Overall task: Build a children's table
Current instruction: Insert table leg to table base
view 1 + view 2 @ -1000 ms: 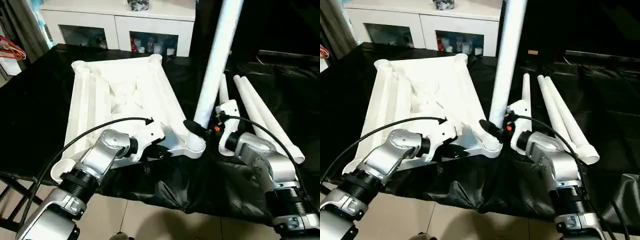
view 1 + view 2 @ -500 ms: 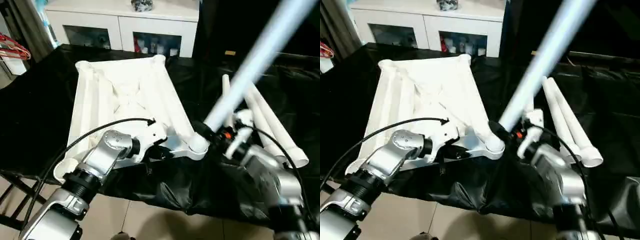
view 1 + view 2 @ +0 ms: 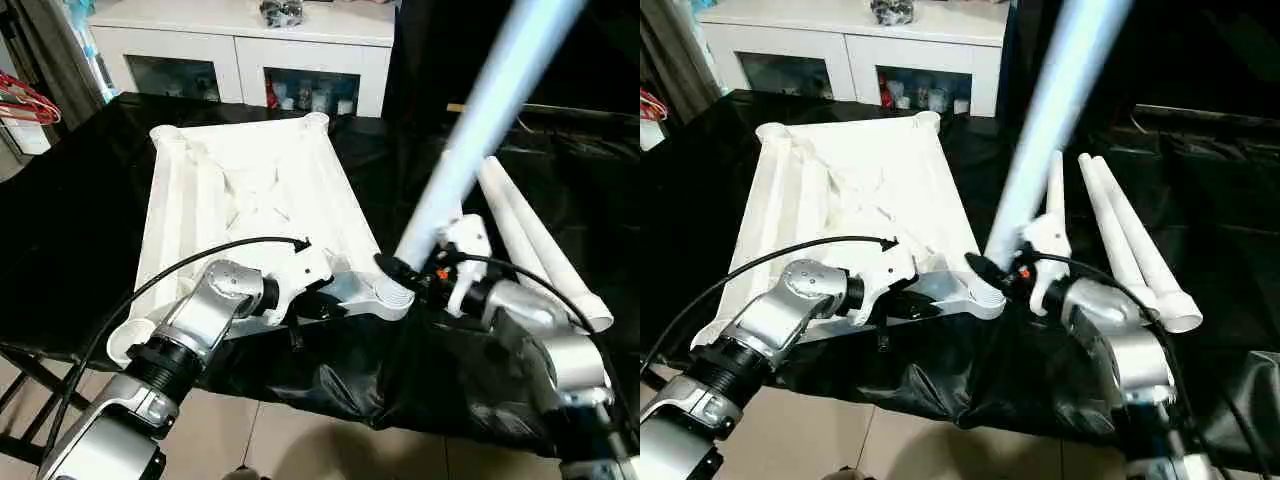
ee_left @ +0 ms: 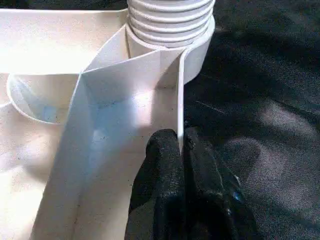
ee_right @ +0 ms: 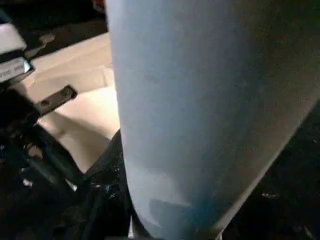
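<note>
The children's table top [image 3: 255, 210] lies upside down on the black-covered desk [image 3: 70, 210], its ribbed underside facing up and its near edge close to the desk's front edge. Round sockets sit at its corners: the two far ones [image 3: 315, 121] stand empty, and so does the near one on the robot's left [image 3: 125, 340]. The near corner socket on the robot's right [image 3: 388, 293] has a long white leg [image 3: 470, 140] standing in it, leaning away to the right as it rises out of the top of the picture. In the left wrist view the threaded end of that leg [image 4: 170, 20] sits in the socket's ring.

The left gripper [image 4: 182, 150] has its fingers [image 4: 162, 165] pinched almost fully together on a thin upright rib of the table top [image 4: 145, 100], just beside that socket. The right gripper [image 3: 415, 272] is at the foot of the leaning leg, its fingers about halfway open and closed around the tube; in the right wrist view the leg [image 5: 200, 110] runs right up against the camera.

Three spare legs [image 3: 535, 245] lie side by side on the desk to the right of the table top, wide ends toward the robot. Beyond the desk stands a white cabinet [image 3: 240, 55] with open compartments holding small items too small to tell apart.
</note>
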Motion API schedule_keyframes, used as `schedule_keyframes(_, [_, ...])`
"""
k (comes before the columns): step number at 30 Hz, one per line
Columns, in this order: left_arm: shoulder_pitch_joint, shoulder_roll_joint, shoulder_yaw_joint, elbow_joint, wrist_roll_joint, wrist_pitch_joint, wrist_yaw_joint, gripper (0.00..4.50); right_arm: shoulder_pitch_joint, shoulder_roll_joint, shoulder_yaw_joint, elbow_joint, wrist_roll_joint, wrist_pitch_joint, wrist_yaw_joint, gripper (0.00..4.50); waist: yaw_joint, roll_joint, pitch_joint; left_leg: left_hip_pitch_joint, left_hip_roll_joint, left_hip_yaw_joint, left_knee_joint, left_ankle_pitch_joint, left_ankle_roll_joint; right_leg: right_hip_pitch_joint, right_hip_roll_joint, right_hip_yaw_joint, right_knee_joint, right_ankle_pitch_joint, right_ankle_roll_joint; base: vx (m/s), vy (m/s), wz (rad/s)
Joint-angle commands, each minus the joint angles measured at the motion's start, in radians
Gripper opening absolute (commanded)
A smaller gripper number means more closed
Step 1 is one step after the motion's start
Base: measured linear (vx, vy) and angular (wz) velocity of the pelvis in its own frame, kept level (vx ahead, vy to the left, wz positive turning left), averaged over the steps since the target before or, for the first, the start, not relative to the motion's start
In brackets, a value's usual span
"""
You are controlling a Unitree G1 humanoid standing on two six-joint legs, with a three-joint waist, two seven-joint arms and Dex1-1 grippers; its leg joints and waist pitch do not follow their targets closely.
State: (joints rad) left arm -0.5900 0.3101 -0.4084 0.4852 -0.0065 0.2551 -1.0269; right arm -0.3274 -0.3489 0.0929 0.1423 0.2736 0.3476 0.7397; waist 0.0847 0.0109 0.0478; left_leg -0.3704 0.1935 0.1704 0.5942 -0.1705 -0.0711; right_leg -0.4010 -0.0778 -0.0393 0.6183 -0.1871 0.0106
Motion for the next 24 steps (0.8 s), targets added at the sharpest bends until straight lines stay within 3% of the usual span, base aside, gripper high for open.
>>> schedule_keyframes(1, [-0.026,0.001,0.018,0.003,-0.009,-0.03,-0.012,0.0,0.021,0.001,0.089,0.074,-0.016,0.042,0.081,1.88,-0.002,-0.011,-0.057,0.007,0.024,-0.005,-0.078,-0.286,0.001,0.04,-0.053,0.034,-0.091,-0.315,-0.169,0.0,0.0,0.0])
schedule_keyframes(7, [-0.017,0.031,0.007,-0.007,-0.017,-0.066,-0.076,0.0,-0.01,-0.011,0.111,0.158,-0.023,-0.002,0.167,1.88,-0.004,-0.012,-0.061,0.007,0.025,-0.004,-0.078,-0.26,0.012,0.045,-0.052,0.032,-0.084,-0.234,-0.2,0.0,0.0,0.0])
schedule_keyframes(15, [-0.012,0.088,-0.009,-0.024,-0.022,-0.123,-0.197,0.0,0.007,-0.038,0.166,0.146,-0.007,-0.038,0.342,1.88,0.001,-0.009,-0.059,0.012,0.03,-0.005,-0.083,-0.292,0.013,0.042,-0.053,0.033,-0.085,-0.241,-0.211,0.0,0.0,0.0])
schedule_keyframes(18, [-0.033,0.093,0.003,0.001,-0.022,-0.129,-0.205,0.0,0.013,-0.046,0.182,0.139,-0.007,-0.052,0.387,1.88,0.003,-0.007,-0.058,0.016,0.032,-0.005,-0.085,-0.315,0.004,0.04,-0.054,0.033,-0.086,-0.252,-0.218,0.0,0.0,0.0])
schedule_keyframes(24, [-0.073,0.093,0.039,0.057,-0.014,-0.136,-0.173,0.0,0.02,-0.049,0.19,0.144,-0.018,-0.076,0.42,1.88,0.007,-0.011,-0.059,0.016,0.031,-0.005,-0.085,-0.311,0.003,0.041,-0.057,0.034,-0.086,-0.256,-0.219,0.0,0.0,0.0])
